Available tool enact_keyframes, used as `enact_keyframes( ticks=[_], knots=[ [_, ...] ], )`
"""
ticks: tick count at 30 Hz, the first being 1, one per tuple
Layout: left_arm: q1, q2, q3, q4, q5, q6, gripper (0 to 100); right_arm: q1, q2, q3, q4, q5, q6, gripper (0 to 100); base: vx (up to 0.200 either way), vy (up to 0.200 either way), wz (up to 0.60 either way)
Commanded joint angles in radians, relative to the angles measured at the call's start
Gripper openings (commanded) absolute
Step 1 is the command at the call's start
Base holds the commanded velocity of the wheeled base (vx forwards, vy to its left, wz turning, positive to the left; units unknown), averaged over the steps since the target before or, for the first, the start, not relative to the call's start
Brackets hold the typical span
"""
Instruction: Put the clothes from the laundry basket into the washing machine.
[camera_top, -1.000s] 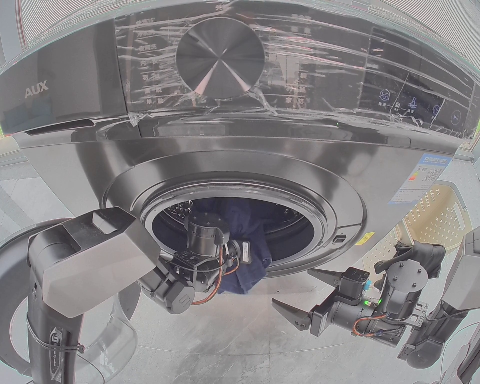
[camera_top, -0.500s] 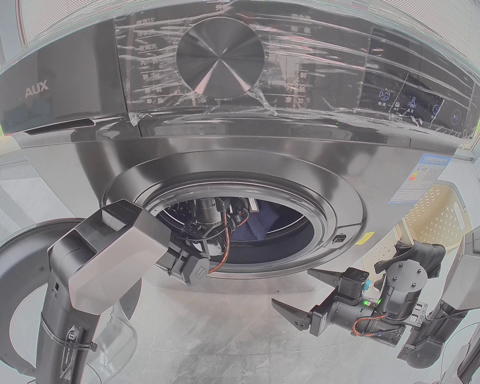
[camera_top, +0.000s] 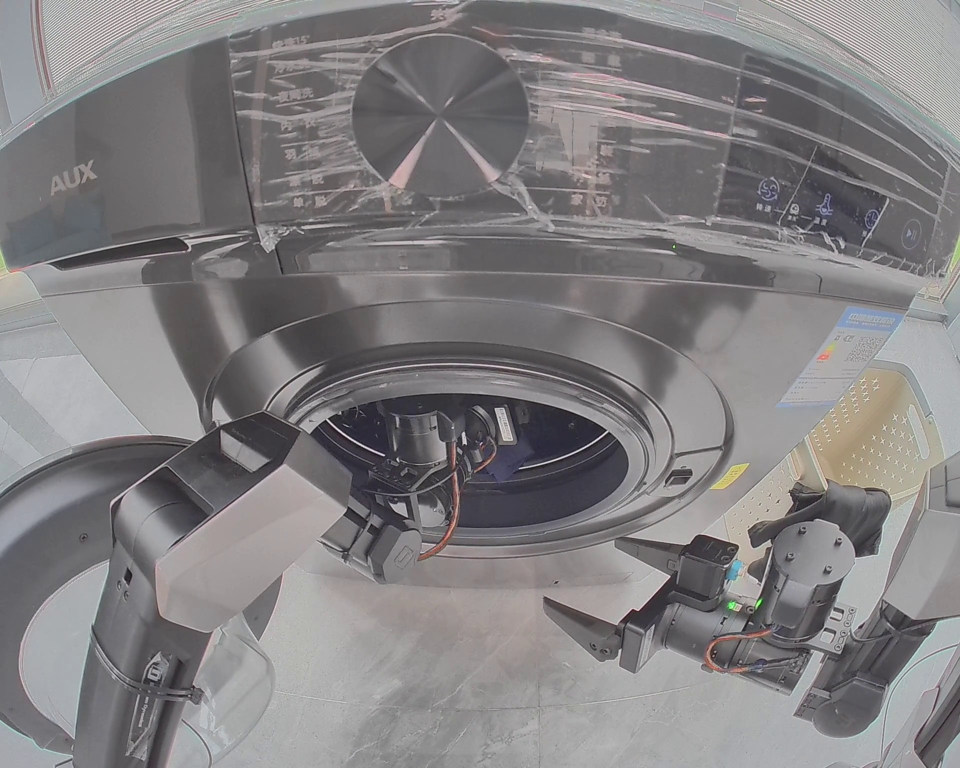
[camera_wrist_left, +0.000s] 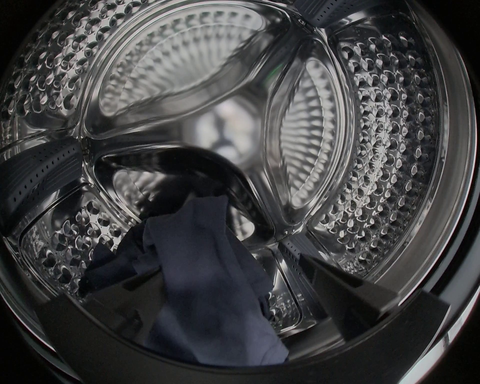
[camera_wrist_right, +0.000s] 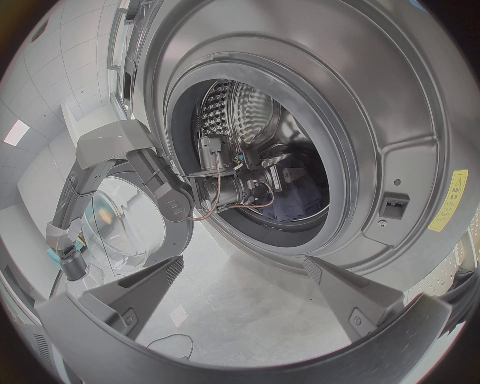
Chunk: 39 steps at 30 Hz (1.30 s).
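Observation:
A navy cloth (camera_wrist_left: 210, 280) lies low in the steel drum (camera_wrist_left: 385, 150) of the washing machine (camera_top: 480, 330); it also shows through the opening (camera_wrist_right: 295, 202). My left gripper (camera_wrist_left: 230, 265) is inside the drum, open, with its fingers on either side of the cloth. My right gripper (camera_top: 582, 575) hangs open and holds nothing above the floor, in front of the machine and below its opening. The cream laundry basket (camera_top: 880, 420) stands at the right with a dark garment (camera_top: 850, 500) on its edge.
The machine's round glass door (camera_top: 40, 560) stands swung open at the left, behind my left arm (camera_top: 230, 510). Pale tiled floor (camera_top: 450, 660) stretches in front of the machine. The door latch (camera_wrist_right: 395, 205) sits on the right of the opening.
My left arm has pushed forward and up, carrying the navy cloth from the door rim, where it hung, into the drum. The right arm has stayed still.

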Motion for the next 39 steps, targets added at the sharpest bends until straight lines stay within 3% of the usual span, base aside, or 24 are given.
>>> enact_keyframes(
  ticks=[1, 7, 15, 16, 28, 34, 39],
  knots=[
    [-0.012, -0.026, 0.079, 0.039, 0.000, -0.001, 100, 0.000, 0.002, 0.002, -0.001, 0.001, 0.000, 100, 0.000, 0.000, 0.00],
    [-0.007, -0.018, 0.120, 0.103, 0.000, 0.002, 100, 0.000, 0.002, 0.002, -0.001, -0.001, 0.000, 100, 0.000, 0.000, 0.00],
    [-0.003, 0.018, 0.051, 0.100, -0.015, 0.004, 100, 0.002, 0.002, 0.002, -0.001, 0.001, 0.000, 100, 0.000, 0.000, 0.00],
    [-0.003, 0.018, 0.051, 0.100, -0.015, 0.004, 0, 0.000, 0.002, 0.000, -0.001, 0.001, 0.000, 100, 0.000, 0.000, 0.00],
    [0.004, 0.060, -0.030, 0.096, -0.010, -0.002, 0, 0.002, 0.003, -0.002, -0.001, 0.001, 0.004, 100, 0.000, 0.000, 0.00],
    [0.031, 0.152, -0.297, -0.026, 0.036, 0.001, 0, 0.000, 0.007, -0.003, -0.001, 0.001, 0.004, 100, 0.000, 0.000, 0.00],
    [0.042, 0.161, -0.331, -0.015, 0.039, 0.001, 0, 0.002, 0.010, -0.003, -0.001, 0.001, 0.004, 100, 0.000, 0.000, 0.00]
  ],
)
